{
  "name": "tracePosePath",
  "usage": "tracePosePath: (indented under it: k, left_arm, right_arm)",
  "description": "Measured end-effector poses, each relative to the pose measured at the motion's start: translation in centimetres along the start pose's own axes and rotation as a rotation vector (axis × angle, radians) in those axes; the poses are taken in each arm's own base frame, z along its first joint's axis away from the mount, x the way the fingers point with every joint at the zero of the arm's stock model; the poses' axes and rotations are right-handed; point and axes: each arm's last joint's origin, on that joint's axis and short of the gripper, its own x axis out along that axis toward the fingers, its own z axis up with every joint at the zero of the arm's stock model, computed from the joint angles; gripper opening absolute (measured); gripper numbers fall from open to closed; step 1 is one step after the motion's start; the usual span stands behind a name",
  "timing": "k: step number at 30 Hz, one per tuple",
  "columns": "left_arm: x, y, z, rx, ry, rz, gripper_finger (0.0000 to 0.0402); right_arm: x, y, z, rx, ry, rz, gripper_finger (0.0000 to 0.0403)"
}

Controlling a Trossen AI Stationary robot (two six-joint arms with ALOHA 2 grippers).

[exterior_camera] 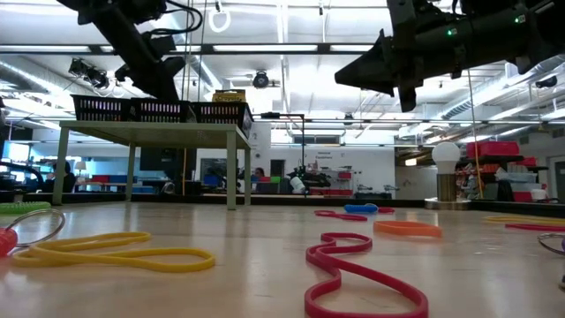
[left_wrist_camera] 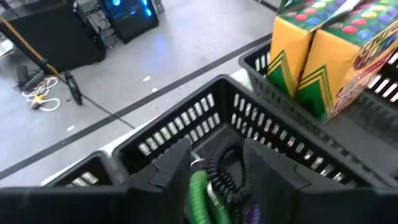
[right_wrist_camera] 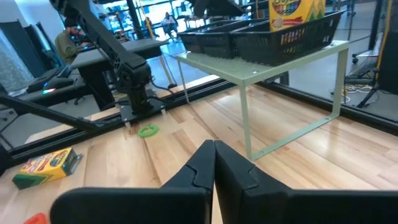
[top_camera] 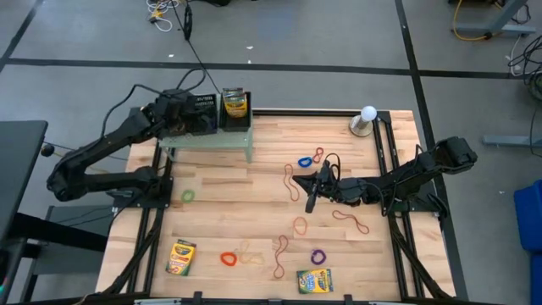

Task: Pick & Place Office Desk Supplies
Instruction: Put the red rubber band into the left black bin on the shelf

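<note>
Two pincers: left pincer (left_wrist_camera: 214, 168) parted over small black rectangular mesh tray (left_wrist_camera: 261, 134) on pale green perforated stand (top_camera: 207, 140), nothing between fingers; right pincer (right_wrist_camera: 214, 165) pressed closed, empty, above wooden counter (top_camera: 229, 191) amid scattered bands.

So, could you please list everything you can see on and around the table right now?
table: one, light wood, under everything.
stand: one, pale green, table's far left.
mesh trays: about three, black, in a row on the stand.
crayon boxes: four, yellow-and-green; two in a tray, two at the near edge.
rubber bands: many, mixed colours, scattered across the table.
globe: one, white on grey base, far right corner.
left tool: one, dark, open over a tray.
right tool: one, dark, shut above the table's middle.
</note>
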Motion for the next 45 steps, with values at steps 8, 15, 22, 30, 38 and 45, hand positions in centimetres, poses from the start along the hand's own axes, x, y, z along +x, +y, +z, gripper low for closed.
tracePosePath:
  k: [8,15,22,30,38,45]
  left_arm:
    - [-3.8,0.4,2.2,0.033,-0.042,-0.102,0.0188]
    - [-6.2,-3.7,0.8,0.170,-0.088,-0.354,0.0107]
    - [-7.3,-7.5,-1.6,0.233,-0.181,-0.402,0.0032]
    - [-6.1,-11.2,-2.9,0.183,-0.053,-0.576,0.0014]
    - [-6.7,-17.1,-8.1,0.236,-0.287,-0.812,0.0005]
    - [-5.3,-17.7,-13.4,0.073,-0.435,-0.881,0.0006]
  right_arm:
    - [0.0,0.0,0.0,-0.002,0.008,0.016,0.0009]
    - [0.0,0.0,0.0,-0.010,0.008,0.016,0.0009]
    - [0.0,0.0,0.0,-0.013,0.007,0.015,0.0009]
    - [0.0,0.0,-0.1,-0.018,0.013,0.012,0.0009]
    - [0.0,0.0,-0.2,-0.046,0.022,0.011,0.0009]
    - [0.0,-0.3,-0.8,-0.060,0.073,-0.015,0.0009]
